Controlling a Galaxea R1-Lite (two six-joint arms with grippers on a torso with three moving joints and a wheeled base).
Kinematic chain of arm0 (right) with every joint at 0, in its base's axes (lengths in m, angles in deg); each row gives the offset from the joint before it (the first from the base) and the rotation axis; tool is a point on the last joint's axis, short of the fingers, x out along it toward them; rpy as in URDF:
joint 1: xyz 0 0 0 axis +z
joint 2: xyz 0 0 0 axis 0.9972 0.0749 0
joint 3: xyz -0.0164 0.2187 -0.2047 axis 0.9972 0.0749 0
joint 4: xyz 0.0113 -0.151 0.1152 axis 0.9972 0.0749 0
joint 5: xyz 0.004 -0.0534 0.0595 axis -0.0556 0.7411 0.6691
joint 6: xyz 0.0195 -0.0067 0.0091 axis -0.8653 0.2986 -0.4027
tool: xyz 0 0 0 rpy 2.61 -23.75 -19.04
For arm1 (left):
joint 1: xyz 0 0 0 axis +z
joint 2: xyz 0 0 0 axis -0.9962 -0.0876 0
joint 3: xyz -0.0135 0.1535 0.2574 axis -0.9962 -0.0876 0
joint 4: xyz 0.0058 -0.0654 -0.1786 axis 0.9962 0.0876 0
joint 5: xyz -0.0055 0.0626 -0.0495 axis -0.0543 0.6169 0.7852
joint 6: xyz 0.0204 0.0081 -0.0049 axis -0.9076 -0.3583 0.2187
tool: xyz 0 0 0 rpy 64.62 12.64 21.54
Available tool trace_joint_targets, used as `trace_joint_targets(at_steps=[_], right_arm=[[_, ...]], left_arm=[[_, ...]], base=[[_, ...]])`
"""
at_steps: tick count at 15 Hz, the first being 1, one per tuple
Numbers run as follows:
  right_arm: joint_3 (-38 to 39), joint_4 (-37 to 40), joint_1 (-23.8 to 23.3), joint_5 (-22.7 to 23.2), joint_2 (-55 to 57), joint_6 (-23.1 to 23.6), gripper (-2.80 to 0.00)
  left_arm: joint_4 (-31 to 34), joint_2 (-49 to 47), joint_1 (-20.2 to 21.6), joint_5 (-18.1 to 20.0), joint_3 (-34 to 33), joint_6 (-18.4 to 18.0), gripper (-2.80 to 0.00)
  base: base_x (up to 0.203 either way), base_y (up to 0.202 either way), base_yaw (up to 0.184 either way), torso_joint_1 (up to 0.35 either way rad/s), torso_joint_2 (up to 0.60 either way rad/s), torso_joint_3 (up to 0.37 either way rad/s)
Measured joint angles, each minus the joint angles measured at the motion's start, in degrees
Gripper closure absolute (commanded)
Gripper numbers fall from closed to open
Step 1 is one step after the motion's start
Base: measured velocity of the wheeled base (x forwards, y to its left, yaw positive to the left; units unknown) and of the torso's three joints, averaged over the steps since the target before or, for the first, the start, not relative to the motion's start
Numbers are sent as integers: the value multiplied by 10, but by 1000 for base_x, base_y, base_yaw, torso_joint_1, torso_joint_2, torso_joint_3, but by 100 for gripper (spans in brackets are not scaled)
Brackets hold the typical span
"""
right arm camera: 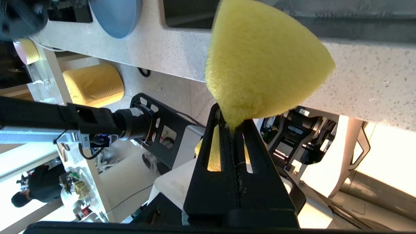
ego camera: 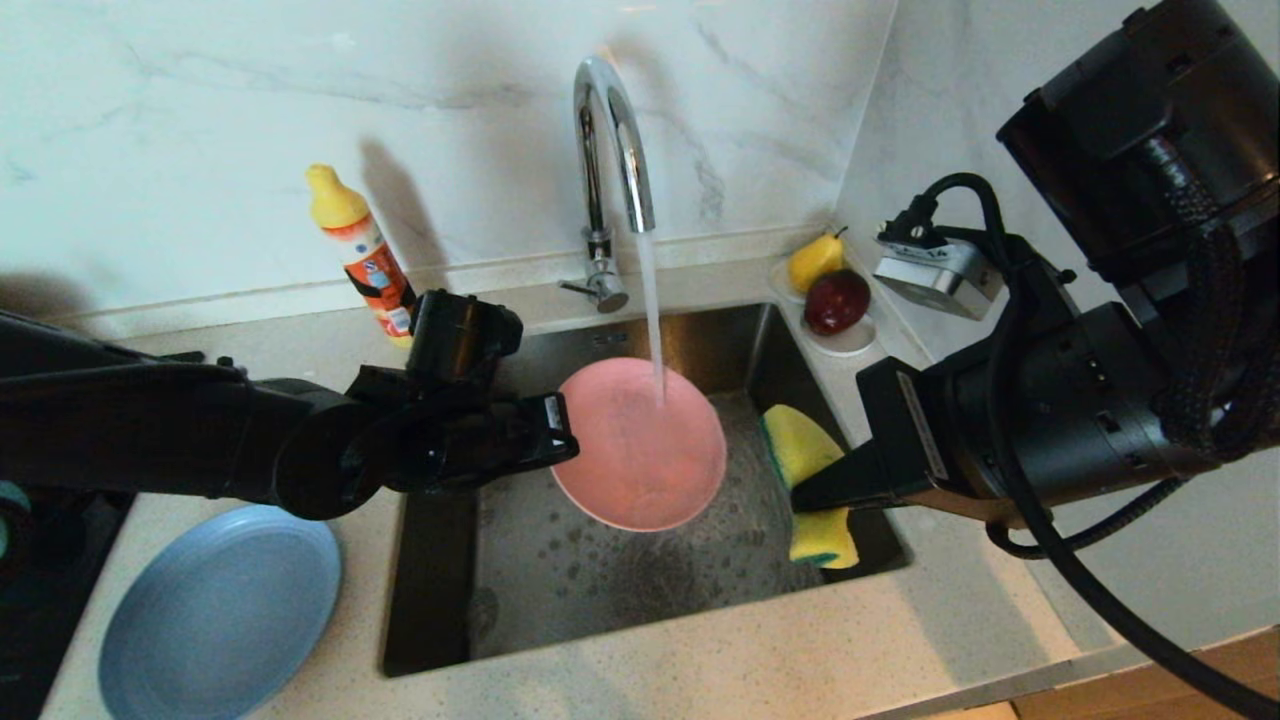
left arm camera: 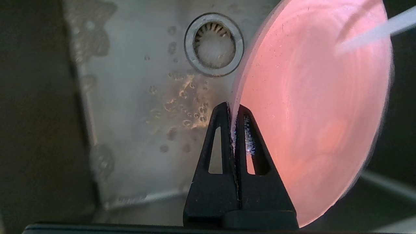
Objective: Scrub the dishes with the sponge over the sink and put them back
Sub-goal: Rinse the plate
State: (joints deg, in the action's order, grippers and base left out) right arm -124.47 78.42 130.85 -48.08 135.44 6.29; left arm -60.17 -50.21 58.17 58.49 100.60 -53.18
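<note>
Over the sink [ego camera: 560, 570], my left gripper [ego camera: 560, 430] is shut on the rim of the pink plate [ego camera: 640, 445]. The plate is tilted under the water running from the chrome tap [ego camera: 610, 130]. In the left wrist view the fingers [left arm camera: 232, 109] pinch the plate's edge [left arm camera: 312, 113], with the strainer drain [left arm camera: 214, 44] behind. My right gripper [ego camera: 810, 490] is shut on the yellow sponge [ego camera: 800, 450], which has a green layer. It hangs at the sink's right side, just apart from the plate. The sponge [right arm camera: 260, 65] bulges out past the right fingertips [right arm camera: 232, 117]. A light-blue plate [ego camera: 220, 610] lies on the counter at the left.
An orange bottle with a yellow cap [ego camera: 365, 260] stands behind the sink at the left. A white saucer [ego camera: 850, 345] with a pear and a red fruit sits in the back right corner. The sink floor is wet and foamy. A marble wall closes the back and right.
</note>
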Motion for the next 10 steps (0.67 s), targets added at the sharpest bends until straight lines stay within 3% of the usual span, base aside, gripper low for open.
trace_joint_targets(at_steps=[5,10], right_arm=[[18,0,-1,4,-4,1,0],[22,-1,0,5,-4,1,0]], left_arm=[[17,-48,0,0,59,0,0],[20,-65,-1,0,68,0,0]], base=[[0,0,0,0,0,0],[0,0,0,0,0,0]])
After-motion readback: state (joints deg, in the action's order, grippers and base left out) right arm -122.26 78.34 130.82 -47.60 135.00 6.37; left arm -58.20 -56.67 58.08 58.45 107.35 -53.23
